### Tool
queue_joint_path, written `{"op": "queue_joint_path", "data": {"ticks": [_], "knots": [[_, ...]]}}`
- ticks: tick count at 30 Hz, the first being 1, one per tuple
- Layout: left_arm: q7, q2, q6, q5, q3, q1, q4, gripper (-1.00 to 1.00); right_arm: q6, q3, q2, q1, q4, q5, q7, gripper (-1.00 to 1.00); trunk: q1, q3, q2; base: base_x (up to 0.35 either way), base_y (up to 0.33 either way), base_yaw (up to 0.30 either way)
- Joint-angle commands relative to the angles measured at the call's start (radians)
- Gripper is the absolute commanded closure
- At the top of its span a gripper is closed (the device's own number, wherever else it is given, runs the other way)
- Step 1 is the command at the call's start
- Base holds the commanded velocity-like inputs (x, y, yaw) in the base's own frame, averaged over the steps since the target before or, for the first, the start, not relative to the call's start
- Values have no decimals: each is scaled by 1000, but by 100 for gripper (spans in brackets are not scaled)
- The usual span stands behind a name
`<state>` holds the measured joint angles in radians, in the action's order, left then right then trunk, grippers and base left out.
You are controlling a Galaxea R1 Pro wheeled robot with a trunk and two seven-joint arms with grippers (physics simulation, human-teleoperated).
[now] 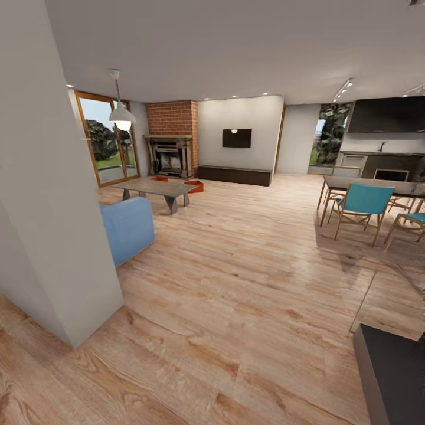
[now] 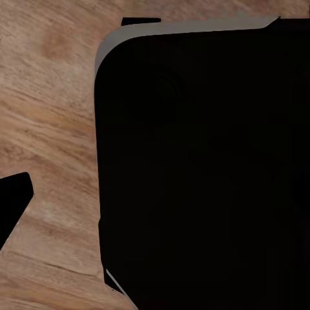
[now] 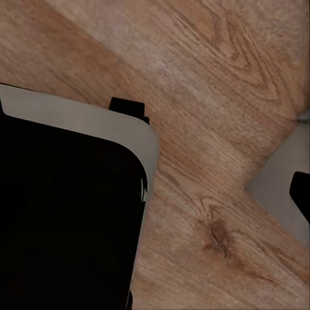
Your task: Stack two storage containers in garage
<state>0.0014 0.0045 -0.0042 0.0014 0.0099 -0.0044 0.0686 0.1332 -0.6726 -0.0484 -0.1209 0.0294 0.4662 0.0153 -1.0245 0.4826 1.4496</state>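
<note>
The robot is looking across the living room from beside a grey wall corner (image 1: 53,224), and the brick fireplace (image 1: 172,139) is serving as the anchor for everything that matters. The two storage containers (image 1: 195,186) are lying on the wood plank floor (image 1: 236,277) just in front of the fireplace; one is showing to the right of the low desk (image 1: 156,189), the other is peeking out as a sliver behind that desk, closer to the hearth. A blue sofa (image 1: 127,227) is sitting nearer the camera than the desk. My judgement is that the containers are waiting untouched at the far end and the robot needs to drive toward the fireplace.

The head view is giving the room layout. The wrist views are showing planks and the robot's own dark body (image 2: 200,168) from close above, suggesting both arms are hanging tucked for travel. Whether either hand is apart or together, I cannot tell.
</note>
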Motion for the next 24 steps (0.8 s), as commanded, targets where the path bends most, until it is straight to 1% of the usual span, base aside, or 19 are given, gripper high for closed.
{"op": "queue_joint_path", "data": {"ticks": [1,6,9,24], "knots": [[0,0,0,0,1,0,0,-100,5,-8,0,-1,3,8,0,-100,-1,1,0,323,0,-242],[0,0,0,0,1,0,0,-100,5,-8,0,-1,3,9,0,-100,-1,1,0,323,0,-237],[0,0,0,0,1,0,0,-100,5,-8,-1,-1,3,9,0,-100,-1,1,0,323,0,-137],[0,0,0,0,1,0,0,-100,5,-8,1,-1,3,9,0,-100,-1,1,0,323,0,-12]]}}
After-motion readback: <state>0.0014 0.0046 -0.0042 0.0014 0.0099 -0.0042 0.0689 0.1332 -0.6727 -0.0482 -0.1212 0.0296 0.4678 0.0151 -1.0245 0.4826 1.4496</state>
